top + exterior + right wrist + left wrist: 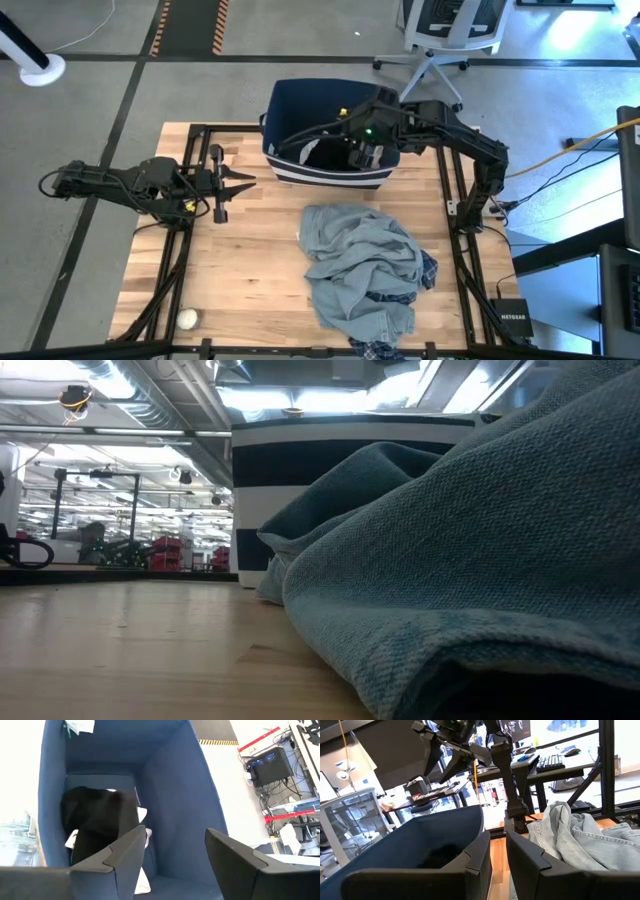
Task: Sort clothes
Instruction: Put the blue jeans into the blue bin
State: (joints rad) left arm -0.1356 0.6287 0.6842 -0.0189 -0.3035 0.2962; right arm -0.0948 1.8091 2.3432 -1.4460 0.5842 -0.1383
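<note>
While right pincer [366, 152] gapes over bin [290, 105], black garment [95, 815] inside, "NETGEAR" box [511, 322]

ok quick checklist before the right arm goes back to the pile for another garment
1. Right gripper open and empty: ok, fingers apart with nothing between them.
2. Black garment down in the navy bin: ok, it lies on the bin floor over something white.
3. Right gripper clear of the bin: not ok, it hangs over the bin's opening.
4. Next garment reachable: ok, the denim garment tops the pile in front of the bin.
5. Left gripper out of the way: ok, open and empty at the table's left side.
6. What lies under the denim: cannot tell, only a plaid edge shows.
</note>
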